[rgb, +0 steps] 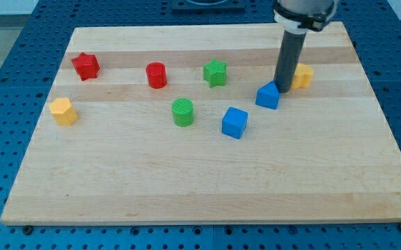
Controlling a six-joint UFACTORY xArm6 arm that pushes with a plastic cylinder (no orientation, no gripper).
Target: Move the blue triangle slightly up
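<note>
My tip (282,91), a bare rod holding nothing, sat touching the blue triangle (268,96) at its two o'clock.

Rod parked right at the blue triangle (268,96)

The tip (282,92) touches its right edge, yellow block (302,76) just behind, blue cube (234,122) nearby.

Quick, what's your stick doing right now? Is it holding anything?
My tip: holds nothing; it has no jaws, and sits at the blue triangle's upper right edge.
</note>
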